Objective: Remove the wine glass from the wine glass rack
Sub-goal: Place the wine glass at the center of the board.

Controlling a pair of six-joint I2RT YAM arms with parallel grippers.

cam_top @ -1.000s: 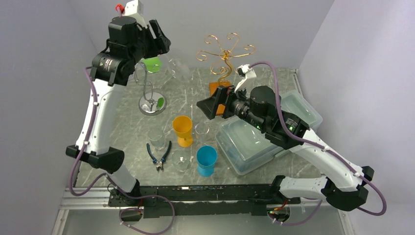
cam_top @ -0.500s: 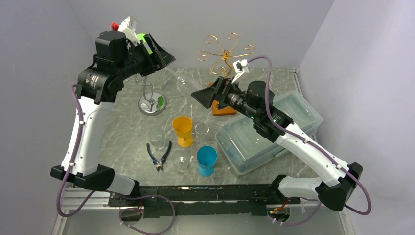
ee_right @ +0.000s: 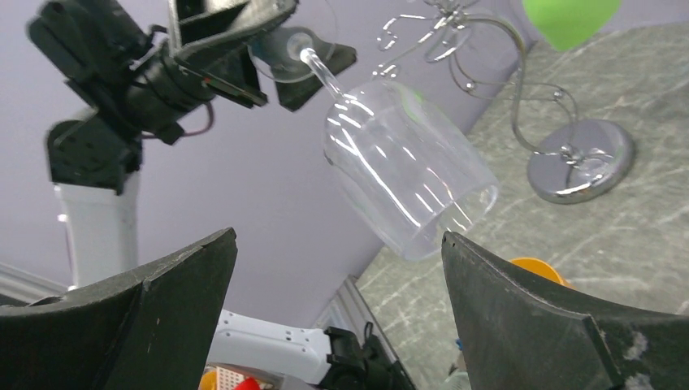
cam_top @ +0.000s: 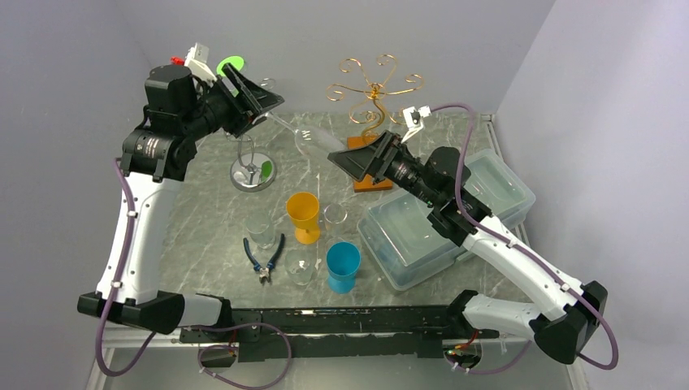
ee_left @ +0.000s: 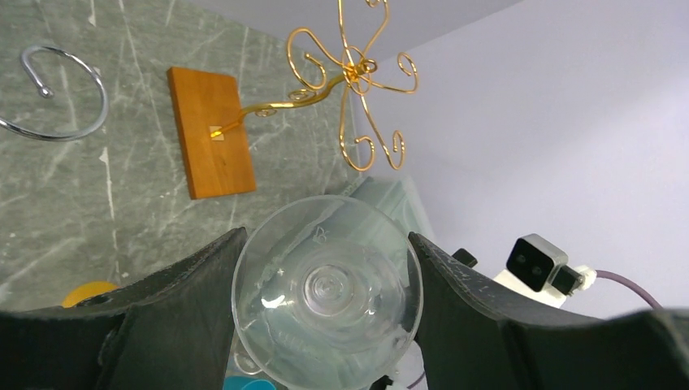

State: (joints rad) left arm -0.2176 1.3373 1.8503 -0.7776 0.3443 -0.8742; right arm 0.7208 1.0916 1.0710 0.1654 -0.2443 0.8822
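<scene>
Clear wine glass [cam_top: 311, 140] is hanging tilted in the upper middle of the top view, left gripper [cam_top: 262, 93] clamping its foot. Right gripper [cam_top: 356, 159] is gaping wide, sitting closer to the bowl than a second ago.

Wine glass [cam_top: 307, 138] hanging in open air, gold rack [ee_left: 210, 132] standing at two o'clock, cups [cam_top: 303, 211] crowding six o'clock
</scene>
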